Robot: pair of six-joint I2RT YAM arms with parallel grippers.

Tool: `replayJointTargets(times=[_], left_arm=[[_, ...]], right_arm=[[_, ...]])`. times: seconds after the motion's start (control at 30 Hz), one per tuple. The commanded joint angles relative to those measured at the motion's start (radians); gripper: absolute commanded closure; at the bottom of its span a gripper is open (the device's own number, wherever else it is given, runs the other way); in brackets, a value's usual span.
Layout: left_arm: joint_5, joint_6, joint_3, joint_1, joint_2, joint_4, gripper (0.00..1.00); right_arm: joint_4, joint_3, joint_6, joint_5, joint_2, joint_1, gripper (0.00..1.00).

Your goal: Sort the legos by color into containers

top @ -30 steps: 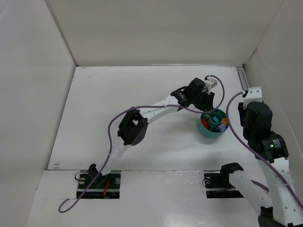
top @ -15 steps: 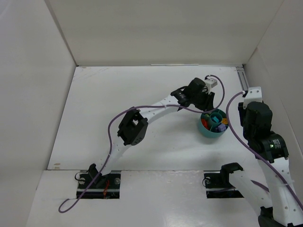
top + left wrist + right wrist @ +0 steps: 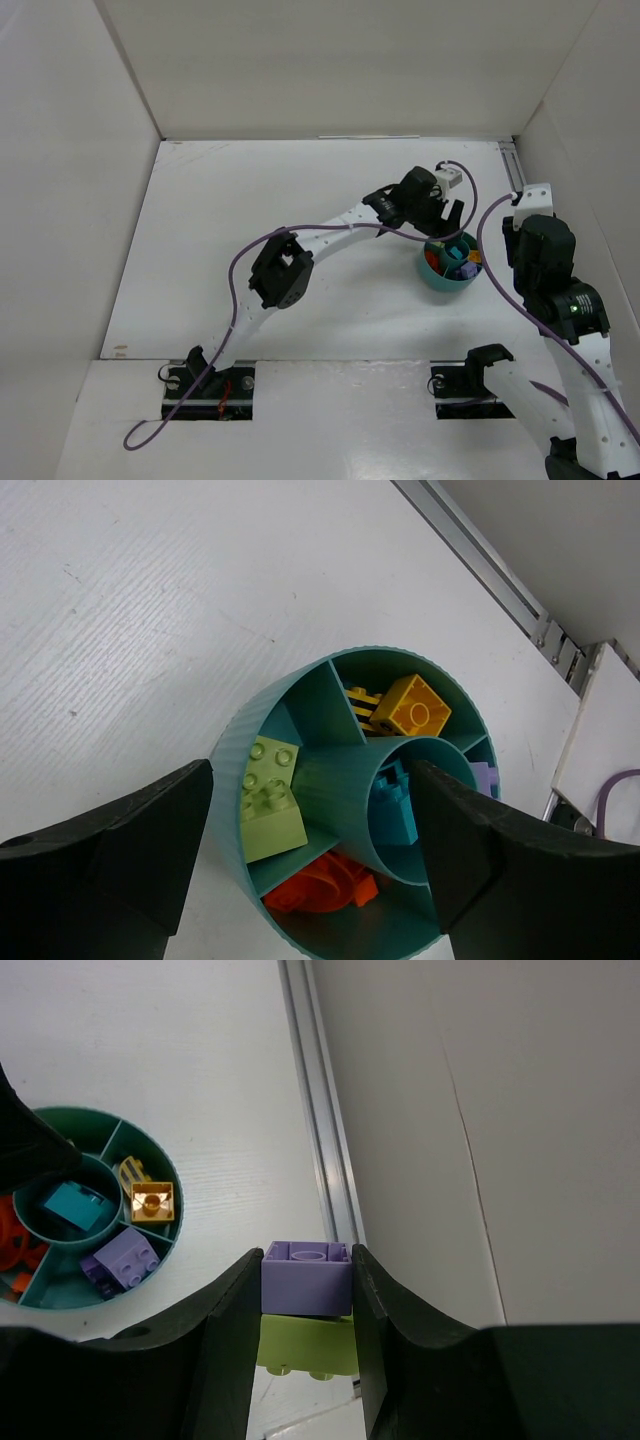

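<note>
Overhead, the left end effector [image 3: 310, 850] hangs with its black jaws spread wide and nothing between them, directly above the round teal bowl [image 3: 232, 742], whose ribbed plastic wall stands on the corrugated white tabletop [image 3: 150, 610]. Dividers fan out from a central cup. Pale green studded bricks [image 3: 268, 800] lie in the left compartment, a yellow brick [image 3: 412, 706] in the far one, orange-red rounded pieces [image 3: 320, 888] in the nearest, and a teal brick [image 3: 392, 805] in the cup. Rightward, the right end effector [image 3: 305, 1300] clamps a purple brick [image 3: 306, 1277] stacked with a pale green brick [image 3: 308, 1345].
</note>
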Motion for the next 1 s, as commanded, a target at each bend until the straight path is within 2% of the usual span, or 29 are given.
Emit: replayJointTargets(times=[0.0, 0.2, 0.33, 0.37, 0.43, 0.47, 0.6, 0.77, 0.97], left_arm=[[-0.014, 0.015, 0.039, -0.005, -0.081, 0.026, 0.22], [-0.059, 0.038, 0.039, 0.007, -0.169, 0.026, 0.15], [-0.002, 0.024, -0.001, 0.051, -0.243, 0.035, 0.13], [0.045, 0.011, -0.024, 0.062, -0.264, 0.053, 0.13], [0.085, 0.010, -0.134, 0.087, -0.344, 0.085, 0.13], [0.110, 0.000, -0.179, 0.087, -0.375, 0.104, 0.13], [0.176, 0.000, -0.390, 0.108, -0.527, 0.206, 0.12], [0.210, -0.011, -0.659, 0.142, -0.740, 0.291, 0.12], [0.260, -0.040, -0.843, 0.165, -0.930, 0.391, 0.09]], right_arm=[[0.036, 0.022, -0.007, -0.012, -0.002, -0.008, 0.71], [0.085, 0.022, -0.074, -0.093, -0.014, -0.008, 0.71], [0.168, 0.001, -0.192, -0.290, -0.051, -0.008, 0.71], [0.188, 0.001, -0.218, -0.414, -0.051, -0.008, 0.71], [0.257, -0.022, -0.283, -0.559, -0.074, -0.008, 0.69], [0.275, -0.033, -0.304, -0.717, -0.074, -0.008, 0.69], [0.314, -0.033, -0.399, -1.077, -0.024, -0.008, 0.69], [0.505, -0.074, -0.387, -1.312, -0.033, -0.008, 0.72], [0.510, -0.094, -0.462, -1.535, 0.009, -0.008, 0.71]])
